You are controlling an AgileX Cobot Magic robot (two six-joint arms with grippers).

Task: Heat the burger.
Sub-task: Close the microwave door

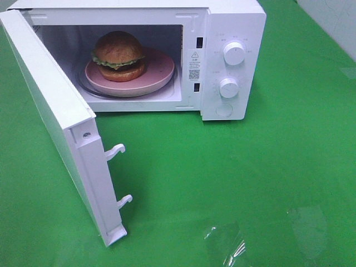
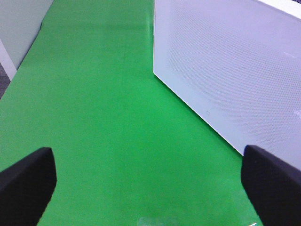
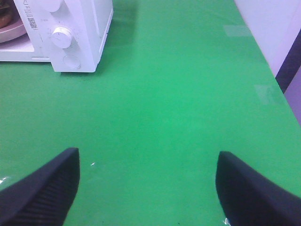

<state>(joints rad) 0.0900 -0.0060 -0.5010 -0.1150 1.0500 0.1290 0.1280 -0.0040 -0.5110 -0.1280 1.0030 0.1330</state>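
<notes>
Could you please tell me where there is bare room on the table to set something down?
The widest bare stretch of green table lies in front of and right of the microwave. A narrower wedge lies between the open door and its front. Inside is crowded: the burger on its pink plate fills most of the floor.

— What's on the green table [image 1: 267, 183]?
— A white microwave [image 1: 236, 19], door [image 1: 50, 114] swung wide open.
— Inside?
— A pink plate [image 1: 158, 71]. Upper knob [image 1: 234, 53] and lower knob [image 1: 228, 87] on its right panel.
</notes>
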